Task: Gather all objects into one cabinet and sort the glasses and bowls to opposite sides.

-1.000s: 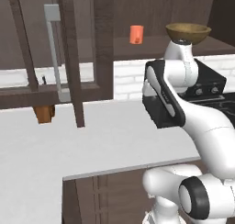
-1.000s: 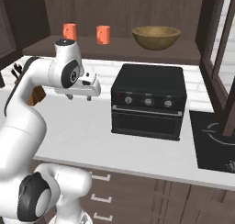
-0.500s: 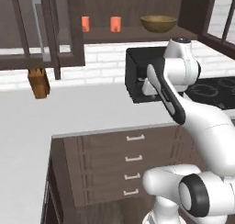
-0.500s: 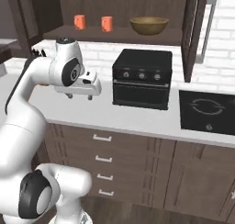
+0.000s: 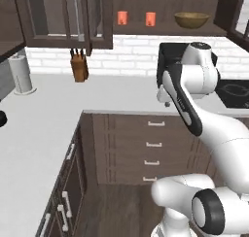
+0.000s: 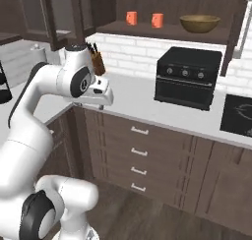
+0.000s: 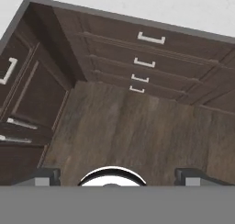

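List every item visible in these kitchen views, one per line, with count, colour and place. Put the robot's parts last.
tumblers: two, orange, side by side on the open cabinet shelf, left of the bowl.
bowl: one, tan wood, same shelf, right end.
cabinet: dark brown, glass doors, grey bar handles, above the counter.
toaster oven: one, black, on the counter below the bowl.
knife block: one, brown, on the counter by the wall.
paper towel roll: one, white, counter's left end.
cooktop: one, black, counter's right.
drawers: dark brown, pale handles, under the counter.
gripper: fingertips spread wide, nothing between, pointing at the wooden floor.
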